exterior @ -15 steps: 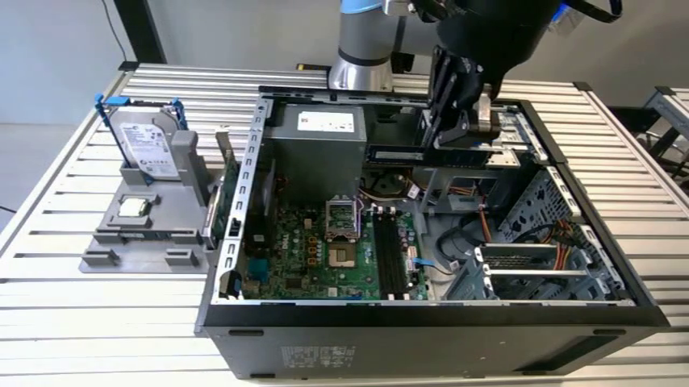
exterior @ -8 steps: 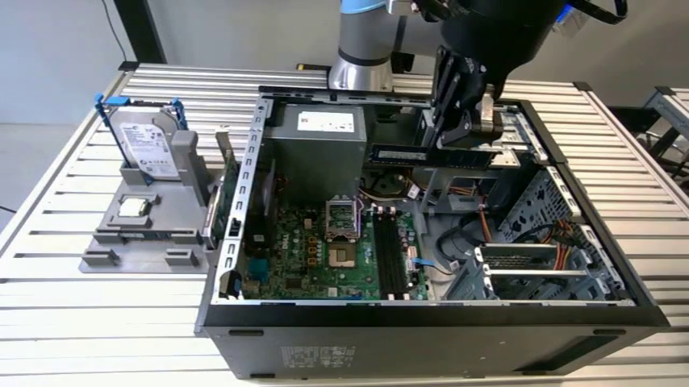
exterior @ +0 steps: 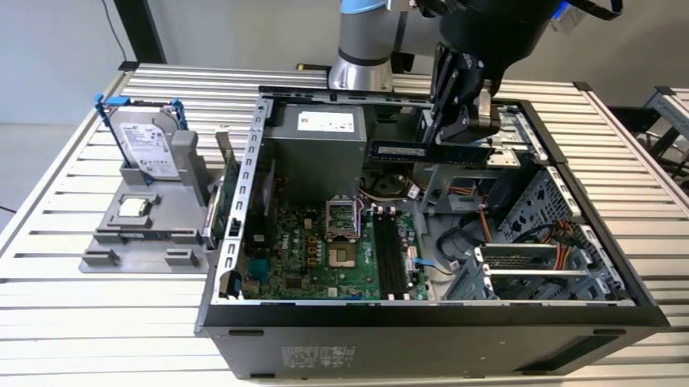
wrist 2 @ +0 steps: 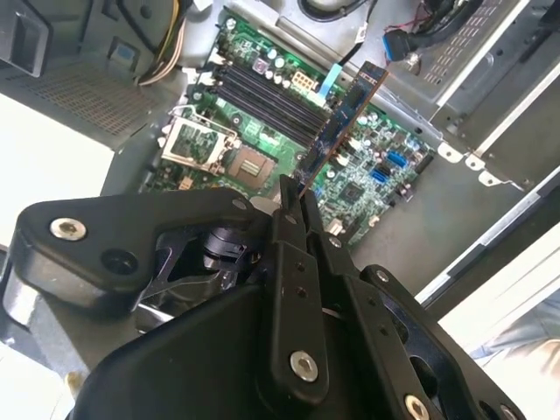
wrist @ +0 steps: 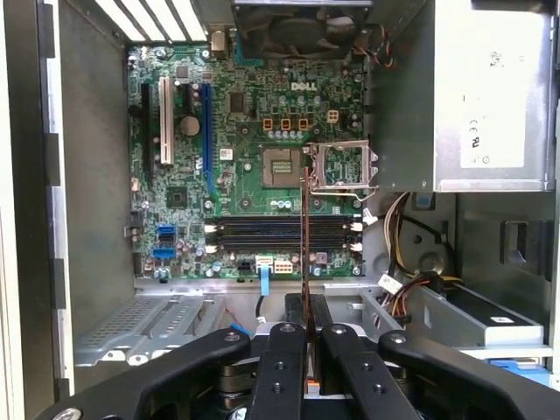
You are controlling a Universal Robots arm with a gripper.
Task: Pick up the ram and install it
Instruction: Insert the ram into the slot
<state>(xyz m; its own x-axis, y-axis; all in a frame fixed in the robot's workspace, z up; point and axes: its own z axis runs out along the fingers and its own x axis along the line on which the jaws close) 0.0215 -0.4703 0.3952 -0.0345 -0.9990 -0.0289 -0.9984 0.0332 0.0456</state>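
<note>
Above open case (exterior: pixel 431 313), pincer (exterior: pixel 465 135) clamps ram (exterior: pixel 404 150) — edge-on

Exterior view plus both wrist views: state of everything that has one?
ram: held aloft, not seated.
gripper: shut on the ram.
memory slots: empty.
CPU socket: cover flipped open.
computer case: side open.
hard drive: upright in its grey stand.

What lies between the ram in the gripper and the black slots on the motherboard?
Nothing. In the first wrist view the ram, shut in the gripper, hangs above the black slots with bare space between them.
</note>
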